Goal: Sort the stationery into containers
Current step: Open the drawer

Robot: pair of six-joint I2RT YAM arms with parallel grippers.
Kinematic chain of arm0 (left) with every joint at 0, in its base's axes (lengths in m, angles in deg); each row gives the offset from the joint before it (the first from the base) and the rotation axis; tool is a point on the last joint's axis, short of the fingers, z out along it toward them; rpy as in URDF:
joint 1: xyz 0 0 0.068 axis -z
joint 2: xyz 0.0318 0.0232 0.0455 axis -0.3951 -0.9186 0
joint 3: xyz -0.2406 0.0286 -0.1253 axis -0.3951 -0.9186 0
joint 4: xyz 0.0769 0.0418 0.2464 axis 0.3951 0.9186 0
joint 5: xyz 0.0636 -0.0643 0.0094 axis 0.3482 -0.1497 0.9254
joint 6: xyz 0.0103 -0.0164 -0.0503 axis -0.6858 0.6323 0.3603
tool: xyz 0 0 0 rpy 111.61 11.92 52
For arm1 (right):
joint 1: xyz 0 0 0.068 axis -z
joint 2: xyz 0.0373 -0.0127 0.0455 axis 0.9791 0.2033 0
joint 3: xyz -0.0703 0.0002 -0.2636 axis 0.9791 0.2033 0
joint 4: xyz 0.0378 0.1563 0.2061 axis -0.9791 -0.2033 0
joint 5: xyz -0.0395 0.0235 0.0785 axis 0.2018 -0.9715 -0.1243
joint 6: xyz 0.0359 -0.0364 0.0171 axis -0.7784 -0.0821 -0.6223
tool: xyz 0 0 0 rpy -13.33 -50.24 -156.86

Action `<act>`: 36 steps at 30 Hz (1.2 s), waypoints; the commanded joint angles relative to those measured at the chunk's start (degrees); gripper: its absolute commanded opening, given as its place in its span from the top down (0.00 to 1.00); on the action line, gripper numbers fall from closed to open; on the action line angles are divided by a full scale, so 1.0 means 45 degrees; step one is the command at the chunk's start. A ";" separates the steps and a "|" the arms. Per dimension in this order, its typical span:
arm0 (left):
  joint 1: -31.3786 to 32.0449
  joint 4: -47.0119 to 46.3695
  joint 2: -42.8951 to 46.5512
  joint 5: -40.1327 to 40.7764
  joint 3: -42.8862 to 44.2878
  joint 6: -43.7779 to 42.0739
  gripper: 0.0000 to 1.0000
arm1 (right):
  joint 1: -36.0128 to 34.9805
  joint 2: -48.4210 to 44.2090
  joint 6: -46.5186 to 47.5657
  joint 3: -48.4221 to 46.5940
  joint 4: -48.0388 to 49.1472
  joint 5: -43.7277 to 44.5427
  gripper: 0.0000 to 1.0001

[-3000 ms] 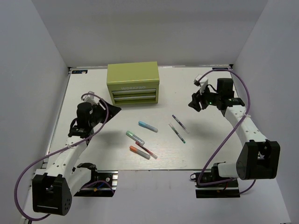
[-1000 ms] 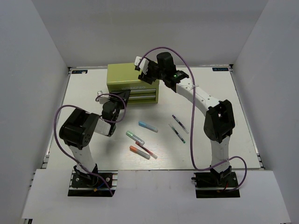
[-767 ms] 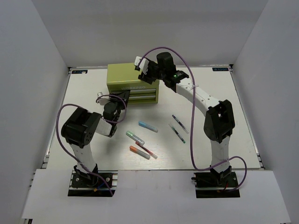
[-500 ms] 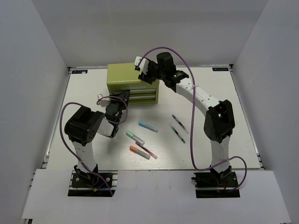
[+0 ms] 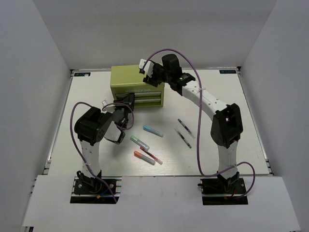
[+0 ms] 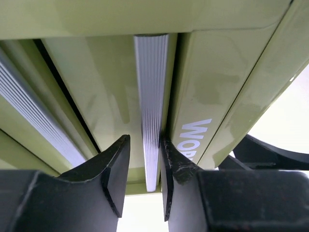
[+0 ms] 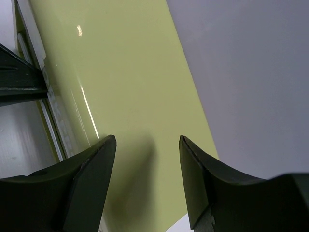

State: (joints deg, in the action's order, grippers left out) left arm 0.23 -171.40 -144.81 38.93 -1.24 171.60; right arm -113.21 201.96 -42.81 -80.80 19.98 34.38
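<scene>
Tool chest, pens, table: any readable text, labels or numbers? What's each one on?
"WOR": pale letters on the front of the green tool chest, left wrist view; the rest is hidden behind the left hand.
Same lettering in the top view: too small to read.
Stickers at the far corners: too small to read.
Pens: no legible print.
Right wrist view: no text.
</scene>
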 commanded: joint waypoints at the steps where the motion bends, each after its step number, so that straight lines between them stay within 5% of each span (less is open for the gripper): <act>1: -0.0185 -0.1537 -0.0721 0.1218 0.0862 -0.0071 0.60 | 0.0049 -0.0248 0.0207 0.0020 -0.1369 -0.0100 0.38; 7: -0.0185 -0.1714 -0.0896 0.1452 0.0980 -0.0071 0.68 | 0.0069 -0.0267 0.0363 0.0040 -0.1604 -0.0217 0.40; 17: 0.0167 -0.2806 -0.1131 0.1570 0.0121 -0.0071 1.00 | 0.0049 -0.0112 0.0481 0.0040 -0.1878 -0.0237 0.40; 25: 0.0693 -0.3334 -0.1131 0.1824 -0.0856 -0.0071 1.00 | 0.0049 -0.0345 0.0227 0.0059 -0.1741 -0.0490 0.38; 36: 0.0948 -0.3822 -0.1013 0.2215 -0.1694 -0.0071 1.00 | 0.0010 -0.0444 0.0383 0.0080 -0.1428 -0.0532 0.22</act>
State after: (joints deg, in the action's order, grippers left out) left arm 3.80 -173.49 -145.88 46.34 -2.34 173.96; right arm -113.16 201.22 -41.25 -79.33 12.41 31.34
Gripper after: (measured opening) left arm 0.273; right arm 0.780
